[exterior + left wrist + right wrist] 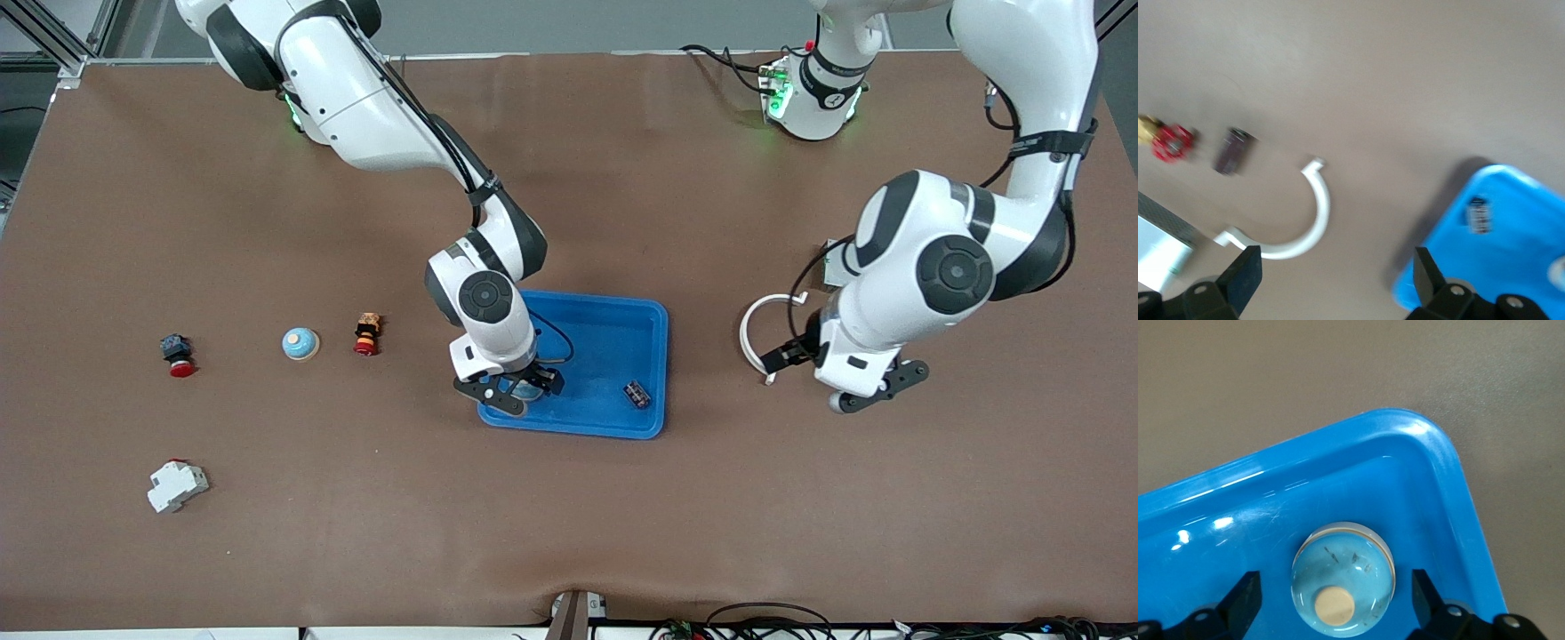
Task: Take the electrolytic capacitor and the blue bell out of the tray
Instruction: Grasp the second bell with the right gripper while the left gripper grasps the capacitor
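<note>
Tray [653,313] holds one bell [1343,577] and one capacitor [637,394]; both grippers' fingers wide, empty

Right end effector [514,388] reaches down low, fingers spread wide; left end effector [831,378] hovers, fingers wide apart too.

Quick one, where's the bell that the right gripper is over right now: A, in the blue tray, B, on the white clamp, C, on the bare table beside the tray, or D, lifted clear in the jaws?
A: the bell sits on the floor of the blue tray, between the open jaws of the right gripper.
</note>
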Controlling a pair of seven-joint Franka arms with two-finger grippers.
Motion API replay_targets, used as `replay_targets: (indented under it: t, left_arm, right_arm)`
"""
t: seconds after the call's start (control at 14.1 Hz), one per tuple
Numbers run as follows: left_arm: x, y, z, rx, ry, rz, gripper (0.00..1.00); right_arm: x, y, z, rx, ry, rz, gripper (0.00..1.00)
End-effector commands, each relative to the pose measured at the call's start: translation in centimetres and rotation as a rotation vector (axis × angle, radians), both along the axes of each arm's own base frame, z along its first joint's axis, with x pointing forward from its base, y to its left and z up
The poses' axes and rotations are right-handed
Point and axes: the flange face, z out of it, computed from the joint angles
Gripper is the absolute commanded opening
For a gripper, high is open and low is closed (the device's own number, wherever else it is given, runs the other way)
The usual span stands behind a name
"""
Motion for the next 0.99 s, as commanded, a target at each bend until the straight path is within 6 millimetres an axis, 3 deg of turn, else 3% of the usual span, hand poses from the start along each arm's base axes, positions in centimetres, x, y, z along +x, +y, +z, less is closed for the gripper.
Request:
replay_targets:
  t: [0.0,0.14,0.21,0.28,0.35,0.71,0.92]
  left_arm:
    - [1.0,-5.1,-1.1,-0.029,0.035,0.152,1.00]
    - [0.9,-8.5,-3.2,-0.032,0.046,0.190,1.00]
    - [1.0,-9.9,-4.6,-0.037,0.041,0.211,1.00]
    - [1.3,-10.9,-6.1,-0.042,0.030,0.244,1.00]
    - [1.5,-11.9,-7.5,-0.042,0.006,0.275,1.00]
    - [2.0,-15.3,-14.5,-0.045,-0.122,0.367,1.00]
    - [1.5,-17.0,-15.8,-0.074,-0.134,0.398,1.00]
  right_arm:
    - [0.4,0.6,0.2,-0.016,-0.020,-0.007,0.79]
    - [0.3,0.6,0.2,-0.017,-0.021,-0.006,0.79]
    - [0.4,0.6,0.2,-0.016,-0.020,-0.004,0.64]
    - [0.4,0.5,0.3,-0.016,-0.022,-0.005,0.39]
    - [0.5,0.6,0.1,-0.016,-0.022,-0.005,0.00]
    - [0.4,0.8,0.1,-0.015,-0.018,-0.010,0.00]
    - [0.4,0.9,0.2,-0.013,-0.019,-0.010,0.00]
